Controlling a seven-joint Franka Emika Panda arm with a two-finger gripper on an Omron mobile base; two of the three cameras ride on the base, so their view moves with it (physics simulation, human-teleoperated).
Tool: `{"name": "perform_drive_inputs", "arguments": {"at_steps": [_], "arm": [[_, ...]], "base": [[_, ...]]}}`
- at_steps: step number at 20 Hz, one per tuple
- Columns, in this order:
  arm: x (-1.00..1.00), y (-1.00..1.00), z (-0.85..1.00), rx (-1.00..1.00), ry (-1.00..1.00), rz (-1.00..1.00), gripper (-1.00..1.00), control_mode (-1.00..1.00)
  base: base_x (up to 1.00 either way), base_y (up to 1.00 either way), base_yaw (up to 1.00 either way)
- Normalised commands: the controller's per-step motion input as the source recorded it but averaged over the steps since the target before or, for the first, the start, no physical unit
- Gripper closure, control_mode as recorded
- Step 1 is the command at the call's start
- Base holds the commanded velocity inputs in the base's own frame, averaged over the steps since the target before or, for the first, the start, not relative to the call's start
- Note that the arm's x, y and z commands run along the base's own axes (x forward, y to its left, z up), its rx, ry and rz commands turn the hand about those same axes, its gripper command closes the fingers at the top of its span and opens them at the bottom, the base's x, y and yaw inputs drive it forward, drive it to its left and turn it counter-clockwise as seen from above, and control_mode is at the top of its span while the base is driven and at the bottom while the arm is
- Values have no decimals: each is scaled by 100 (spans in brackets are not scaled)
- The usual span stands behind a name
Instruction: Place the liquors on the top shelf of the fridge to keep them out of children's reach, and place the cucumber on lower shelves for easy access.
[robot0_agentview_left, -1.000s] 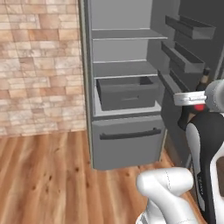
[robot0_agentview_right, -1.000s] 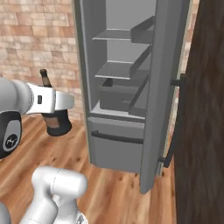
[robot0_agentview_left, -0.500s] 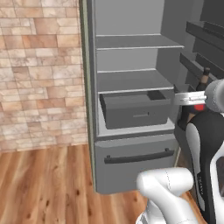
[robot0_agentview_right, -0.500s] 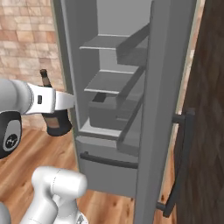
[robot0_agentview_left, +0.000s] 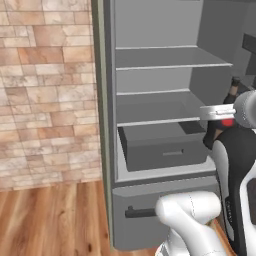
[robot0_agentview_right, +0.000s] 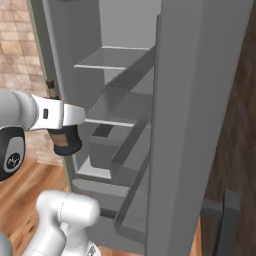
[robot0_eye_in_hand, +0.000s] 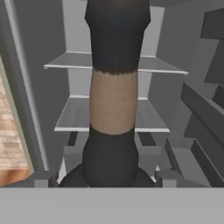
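Observation:
A squat mostly black liquor bottle (robot0_agentview_right: 65, 140) with a tan label band hangs in my gripper (robot0_agentview_right: 62, 118), which is shut on it. In the hand view the bottle (robot0_eye_in_hand: 113, 105) rises close in front of the camera, between the fingertips (robot0_eye_in_hand: 45, 177). The left base view shows the gripper (robot0_agentview_left: 220, 113) holding the bottle (robot0_agentview_left: 216, 131) just right of the open fridge (robot0_agentview_left: 104, 125). Ahead are the top shelf (robot0_agentview_left: 170, 65) and a lower shelf (robot0_agentview_left: 155, 120), both bare. The cucumber is out of view.
A boxy grey drawer (robot0_agentview_left: 161, 151) sticks out under the lower shelf. The open fridge door (robot0_agentview_right: 200, 100) with its trays (robot0_eye_in_hand: 205, 109) and dark handle (robot0_agentview_right: 227, 220) stands to the right. A brick wall (robot0_agentview_left: 45, 90) and wooden floor (robot0_agentview_left: 50, 215) lie left.
The whole picture has grown and shifted: the base has driven closer to the open fridge. The bottle stays gripped in the same place relative to the arm.

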Motion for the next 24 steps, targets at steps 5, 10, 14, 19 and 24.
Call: {"name": "perform_drive_inputs", "arguments": {"at_steps": [5,10,14,19,24], "arm": [[20,0,0,0,0,0,100,-100],[39,0,2,0,0,0,100,-100],[2,0,18,0,-4,0,100,-100],[4,-1,42,0,0,0,100,-100],[26,-1,41,0,0,0,100,-100]], "base": [[32,0,0],[0,0,0],[0,0,0],[0,0,0],[0,0,0]]}}
